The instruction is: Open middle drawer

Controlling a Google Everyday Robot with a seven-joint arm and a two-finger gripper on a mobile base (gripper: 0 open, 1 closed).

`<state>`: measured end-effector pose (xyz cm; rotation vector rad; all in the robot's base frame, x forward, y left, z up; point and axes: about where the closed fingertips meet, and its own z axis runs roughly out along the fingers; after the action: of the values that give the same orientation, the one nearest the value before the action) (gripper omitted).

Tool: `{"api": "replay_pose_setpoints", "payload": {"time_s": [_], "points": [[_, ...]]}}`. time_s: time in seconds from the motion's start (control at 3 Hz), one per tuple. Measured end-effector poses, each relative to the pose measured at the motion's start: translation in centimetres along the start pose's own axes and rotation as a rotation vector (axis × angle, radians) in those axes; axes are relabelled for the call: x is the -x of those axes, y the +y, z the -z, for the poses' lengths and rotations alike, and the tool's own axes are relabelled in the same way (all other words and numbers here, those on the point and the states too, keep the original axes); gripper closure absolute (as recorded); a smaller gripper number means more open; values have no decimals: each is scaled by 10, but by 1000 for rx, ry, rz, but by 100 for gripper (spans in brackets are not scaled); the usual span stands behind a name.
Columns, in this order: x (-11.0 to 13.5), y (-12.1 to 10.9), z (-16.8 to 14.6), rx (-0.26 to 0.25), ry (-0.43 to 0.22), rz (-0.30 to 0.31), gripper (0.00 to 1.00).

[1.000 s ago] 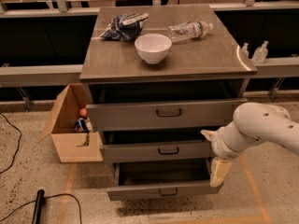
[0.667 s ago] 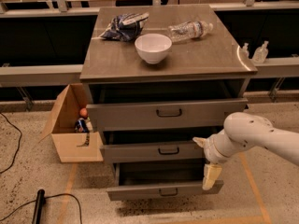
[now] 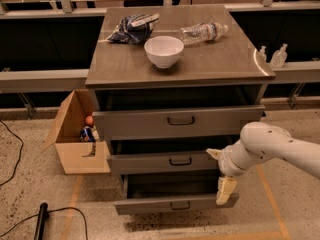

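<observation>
Just beside middle drawer [image 3: 165,162], hand [image 3: 220,173].

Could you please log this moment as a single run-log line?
gripper open, at right end of middle drawer | handle not gripped | middle drawer slightly out | bottom drawer further out

Warm overhead light washes the counter [image 3: 215,66], glaring near its front right corner. Deep shadow pools under its front edge. Below that corner the pale gripper [image 3: 220,173], fingers spread, catches the light.
</observation>
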<state>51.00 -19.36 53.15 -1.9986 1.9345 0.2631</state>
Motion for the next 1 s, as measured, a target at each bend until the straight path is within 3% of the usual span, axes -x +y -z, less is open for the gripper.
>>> {"api": "replay_pose_setpoints", "payload": {"time_s": [1.0], "points": [[-49, -53, -48, -104, 42, 5, 0]]}}
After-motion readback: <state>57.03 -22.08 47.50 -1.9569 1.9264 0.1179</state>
